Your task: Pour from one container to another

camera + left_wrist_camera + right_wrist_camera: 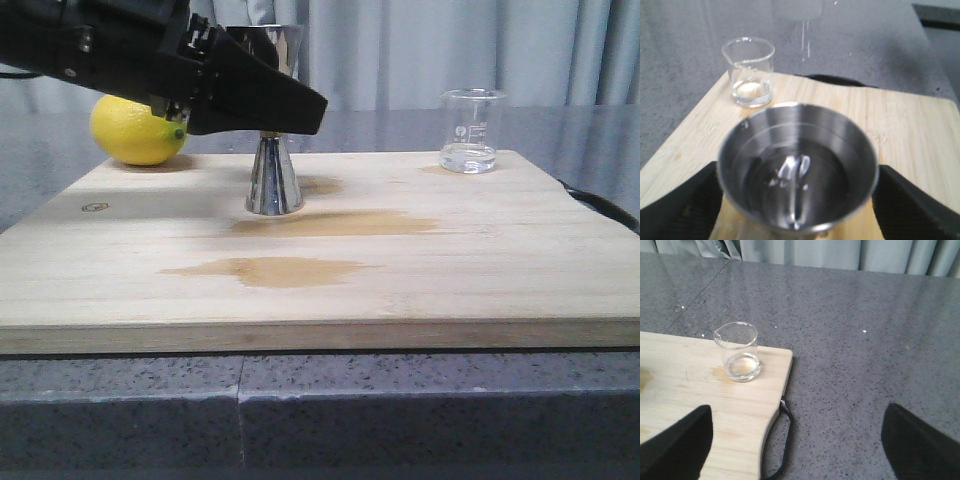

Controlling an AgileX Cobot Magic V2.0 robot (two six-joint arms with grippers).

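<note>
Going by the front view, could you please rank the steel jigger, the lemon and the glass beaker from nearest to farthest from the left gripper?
1. Steel jigger: at the left gripper, mid-board; its upper cup sits between the fingers.
2. Lemon: on the board's far left corner, under the arm.
3. Glass beaker: far right corner of the board, well clear of the gripper.

Black left arm [120, 50], seemingly matte.

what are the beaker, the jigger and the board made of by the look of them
Beaker: clear glass, apparently; see-through, white printed marks. Jigger: polished steel, mirror-like reflections. Board: pale wood, perhaps bamboo, matt, visible grain and darker stains.
</note>
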